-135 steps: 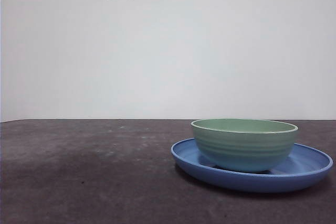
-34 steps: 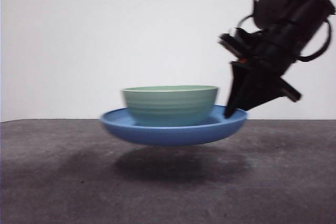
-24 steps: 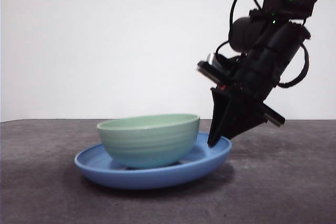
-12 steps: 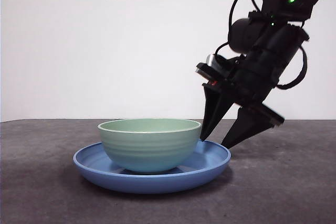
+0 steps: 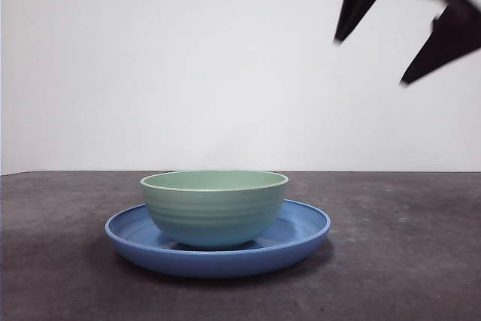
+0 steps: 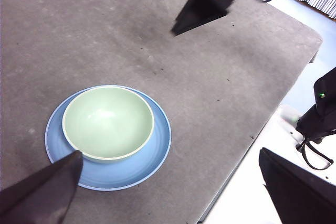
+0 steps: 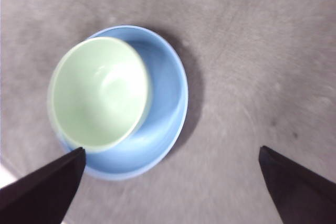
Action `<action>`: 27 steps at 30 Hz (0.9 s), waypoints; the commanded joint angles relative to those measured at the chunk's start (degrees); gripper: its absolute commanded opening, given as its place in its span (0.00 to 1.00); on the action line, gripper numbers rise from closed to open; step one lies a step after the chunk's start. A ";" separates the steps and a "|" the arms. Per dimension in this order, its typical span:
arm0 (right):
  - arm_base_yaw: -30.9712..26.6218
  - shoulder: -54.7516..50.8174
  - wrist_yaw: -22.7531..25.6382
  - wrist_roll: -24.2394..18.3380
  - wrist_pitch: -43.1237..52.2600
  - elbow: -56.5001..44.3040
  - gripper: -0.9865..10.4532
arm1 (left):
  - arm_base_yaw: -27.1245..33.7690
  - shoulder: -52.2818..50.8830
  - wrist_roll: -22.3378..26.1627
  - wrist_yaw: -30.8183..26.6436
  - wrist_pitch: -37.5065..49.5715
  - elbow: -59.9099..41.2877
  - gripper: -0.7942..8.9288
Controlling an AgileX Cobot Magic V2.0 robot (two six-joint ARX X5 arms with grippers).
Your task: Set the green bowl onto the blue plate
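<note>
Bowl (image 5: 214,207) sits upright inside the blue plate (image 5: 301,234), low centre of the front frame, as the task wants. Right gripper (image 5: 391,43), upper right, hangs wide and empty; left gripper (image 6: 173,192) likewise.

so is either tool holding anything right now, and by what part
Nothing is held. Both tools are open and empty: the right tool is up in the air above the table, and the green bowl sits free on the blue plate.
</note>
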 commanded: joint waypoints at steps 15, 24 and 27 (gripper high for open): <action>0.98 -31.21 0.70 -2.49 -4.20 -11.91 0.61 | -0.37 0.24 -0.17 0.33 1.03 0.52 0.66; 1.05 -41.79 0.68 -2.14 -6.36 -16.90 0.61 | -0.37 0.24 -0.17 0.33 1.01 0.52 0.66; 1.05 -43.21 0.68 -2.14 -6.78 -17.00 0.61 | -0.37 0.24 -0.15 0.33 0.98 0.52 0.66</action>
